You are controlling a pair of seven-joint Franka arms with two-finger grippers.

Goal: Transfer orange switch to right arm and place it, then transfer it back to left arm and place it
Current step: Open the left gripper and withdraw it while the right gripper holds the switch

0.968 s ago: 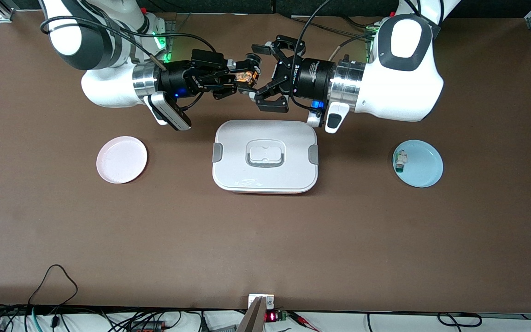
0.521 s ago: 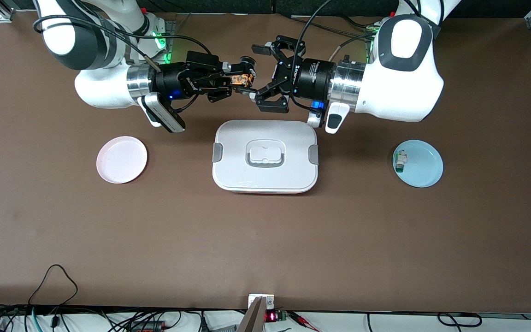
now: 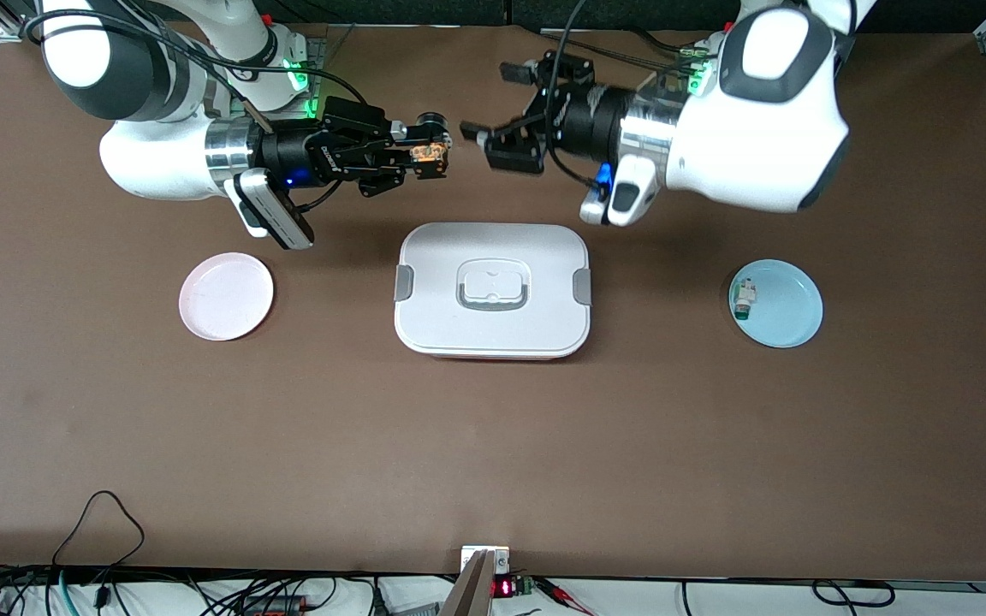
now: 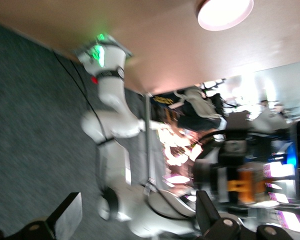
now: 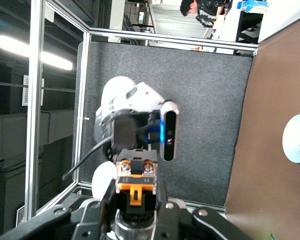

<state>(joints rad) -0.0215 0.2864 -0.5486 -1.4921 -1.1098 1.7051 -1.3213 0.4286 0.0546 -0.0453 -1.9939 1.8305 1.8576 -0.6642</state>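
Desk: brown matte top, a black cable and a white bracket at the edge nearest the front camera.

Box: large white rounded-rectangular lidded case with grey side clips and a grey-outlined recessed handle, at mid-desk. A faint grey mark sits on the lid's nearer part; unreadable.

Pink plate: round, pale, toward the right arm's end, level with the box.

Blue plate: round, pale, toward the left arm's end. A small white part with a green tip lies in it by the rim that faces the box.

Right gripper: black, two-fingered, on a white arm with a silver wrist, up in the air over bare desk just past the box's edge toward the arms' bases. Clamped on the orange switch, a tiny black blocky part with orange-yellow accents. White lettering on the gripper body is not legible.

Left gripper: black, same build, in the air over bare desk on the base side of the box, jaws spread wide, holding nothing, a gap between it and the switch.

Right wrist view only: the switch close up between the fingers, showing an orange tab and two screw terminals under small markings, possibly "22" and "21"; the blue plate at the edge.

Left wrist view only: blurred; the pink plate, the switch as an orange patch.
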